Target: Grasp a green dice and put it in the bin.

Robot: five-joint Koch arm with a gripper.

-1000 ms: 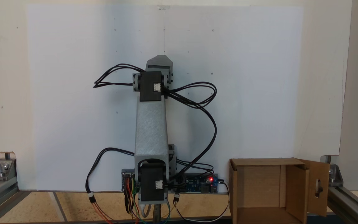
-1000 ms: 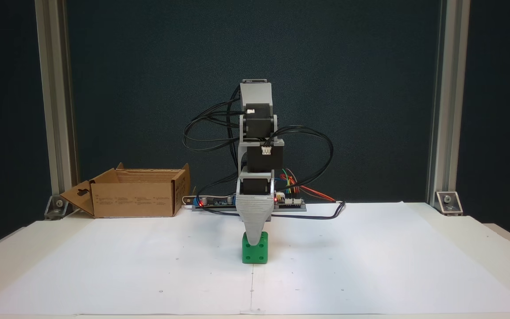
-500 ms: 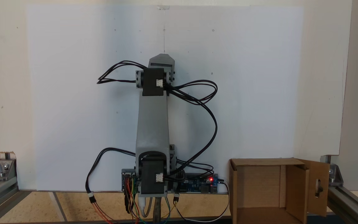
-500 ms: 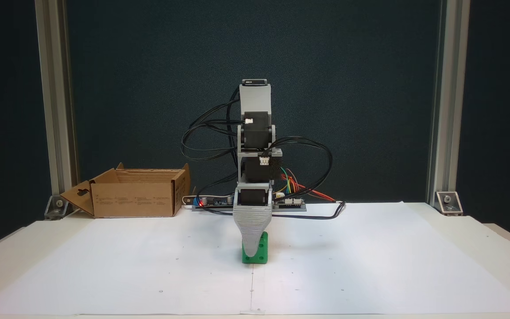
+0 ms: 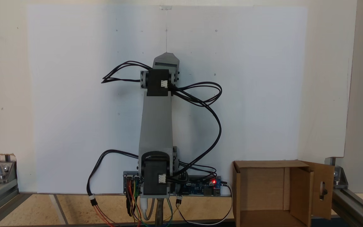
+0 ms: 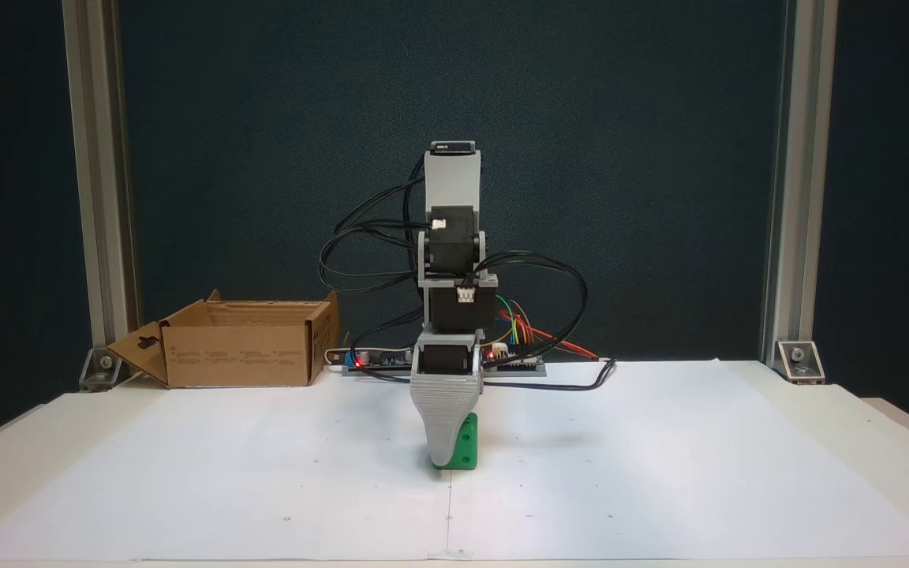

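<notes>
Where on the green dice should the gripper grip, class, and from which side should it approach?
Judging from the pose: the green dice sits flat on the paper, so come straight down and pinch two opposite vertical faces. The gripper is already low in front of it.

Front fixed view: dice (image 6: 465,446) on paper sheet (image 6: 620,473), mid-table, just behind gripper (image 6: 444,456); bin (image 6: 241,355) far back-left, beside arm base.

Grey printed arm (image 5: 155,123) with black servos (image 6: 462,305), looping black cables (image 5: 211,110), ribbed grey jaws
</notes>
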